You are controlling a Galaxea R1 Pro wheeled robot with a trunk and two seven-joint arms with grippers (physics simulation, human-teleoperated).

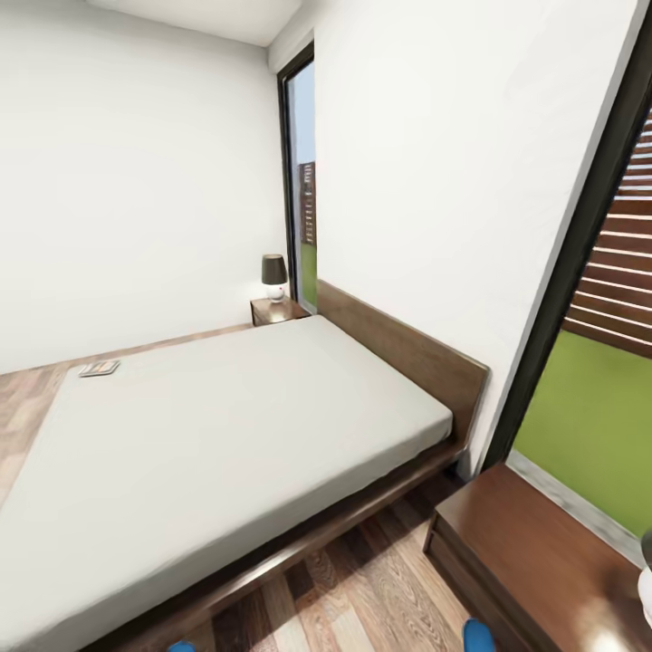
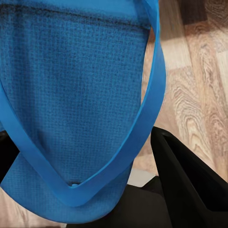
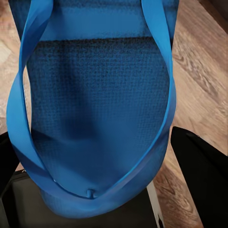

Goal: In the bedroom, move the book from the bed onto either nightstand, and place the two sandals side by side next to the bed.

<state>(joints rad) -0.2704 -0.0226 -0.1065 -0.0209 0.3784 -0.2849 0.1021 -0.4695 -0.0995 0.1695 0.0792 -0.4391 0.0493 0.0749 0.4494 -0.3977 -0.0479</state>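
My left pincer [image 2: 90, 190] holds one sandal [image 2: 76, 95]. Its black fingers [image 2: 190, 180] flank the toe end, where the strap's post enters the sole, and the sole hangs away from the pincer above the floor [image 2: 199, 90]. My right pincer [image 3: 95, 199] holds the other sandal [image 3: 95, 95] in the same manner, with a finger [image 3: 204, 175] on each side of the toe end and the sole hanging over the planks. I judge both grips closed on the sandals; the contact faces are hidden behind the blue soles. Gripping at the toe end keeps the flat of each sole free, so it can be laid down without the fingers being trapped underneath.

In the head view, two blue tips [image 1: 477, 634] sit at the lower edge, one per arm, low and apart. The bed [image 1: 226, 444] lies ahead of both pincers. The book [image 1: 99, 368] rests on the mattress's far corner, well beyond the left pincer's reach. One nightstand [image 1: 543, 561] stands just beside the right pincer; a second nightstand [image 1: 276, 311], carrying a lamp [image 1: 273, 274], stands at the far end beyond the bed.

Assessment: the sandals are carried, not yet placed. The bare floor strip between the pincers and the bed frame suits setting them side by side. The book step remains.
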